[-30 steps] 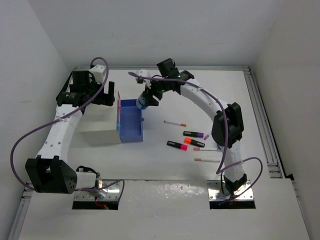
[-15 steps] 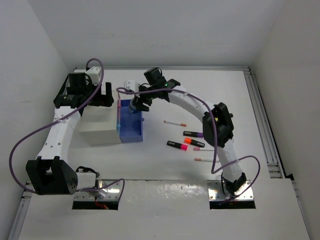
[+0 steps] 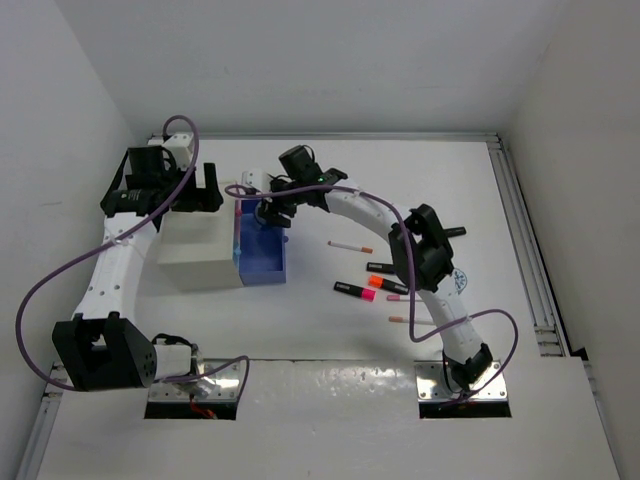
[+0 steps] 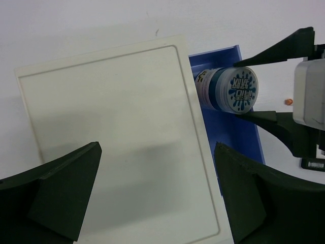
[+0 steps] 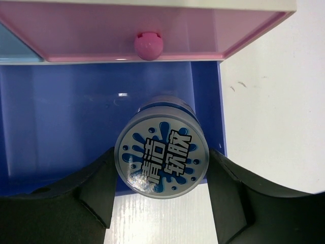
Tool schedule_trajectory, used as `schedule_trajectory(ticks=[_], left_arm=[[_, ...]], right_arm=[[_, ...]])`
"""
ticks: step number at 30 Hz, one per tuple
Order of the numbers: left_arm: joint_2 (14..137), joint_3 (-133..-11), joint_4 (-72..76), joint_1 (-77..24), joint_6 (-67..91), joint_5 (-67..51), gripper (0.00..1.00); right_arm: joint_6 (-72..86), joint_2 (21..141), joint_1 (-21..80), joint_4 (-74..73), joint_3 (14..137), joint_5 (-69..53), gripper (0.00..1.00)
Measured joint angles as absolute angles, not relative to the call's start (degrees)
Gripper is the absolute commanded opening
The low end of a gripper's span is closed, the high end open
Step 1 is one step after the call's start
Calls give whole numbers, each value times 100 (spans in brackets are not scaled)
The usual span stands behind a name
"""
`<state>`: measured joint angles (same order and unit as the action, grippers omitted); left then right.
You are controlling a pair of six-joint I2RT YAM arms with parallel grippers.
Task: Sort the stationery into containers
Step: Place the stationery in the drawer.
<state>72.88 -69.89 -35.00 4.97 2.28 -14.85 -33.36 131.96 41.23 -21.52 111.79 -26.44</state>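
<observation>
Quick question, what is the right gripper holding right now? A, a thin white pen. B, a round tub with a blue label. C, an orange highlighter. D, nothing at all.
B: the right gripper has a finger pressed on each side of the round tub, held over the open blue drawer.
</observation>
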Motion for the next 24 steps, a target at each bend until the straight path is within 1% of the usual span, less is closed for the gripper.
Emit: schedule_trajectory(ticks=[1,4,5,6,7,8,10,11,12,19,20,23,24], left_arm=[[7290,-6989,-3500,499,228,-1487,100],[7288,-6987,-3500,510,231,-1507,100],[7288,-6987,-3500,519,237,-1516,100],[7288,-6980,-3500,526,246,-1525,100],[7288,-6967,-3496,532,246,-1525,100],[7288,-6947,-3492,537,250,-1527,100],[7290,-6921,-3492,543,257,-1527,100],[7290,-6914,-3492,545,263,-1529,100],[7290,-6914,-3492,548,266,-1531,100],[7290,-6914,-3452,552,270,-1527,100],[7290,-6914,-3452,561,270,-1527,100],[7290,-6914,-3428,576,268,-1525,100],[7290,-6914,-3417,578,266,-1527,100]], right_arm=[[-3321,13229,4123,-2117,11181,-2609,19],[-3293,13314,4132,-2091,11190,-2530,19],[-3291,13332,4136,-2088,11190,-2502,22],[-3288,13360,4141,-2080,11190,-2456,32],[-3288,13367,4143,-2071,11190,-2443,32],[-3286,13384,4143,-2067,11201,-2427,47],[-3245,13404,4145,-2060,11225,-2399,62],[-3201,13404,4145,-2062,11246,-2397,72],[-3127,13404,4145,-2060,11275,-2397,74],[-2224,13288,4160,-1671,11633,-2408,79],[-2062,13198,4158,-1636,11636,-2416,79],[-1603,12792,4101,-1645,11629,-2460,75],[-1455,12593,4073,-1662,11601,-2469,72]])
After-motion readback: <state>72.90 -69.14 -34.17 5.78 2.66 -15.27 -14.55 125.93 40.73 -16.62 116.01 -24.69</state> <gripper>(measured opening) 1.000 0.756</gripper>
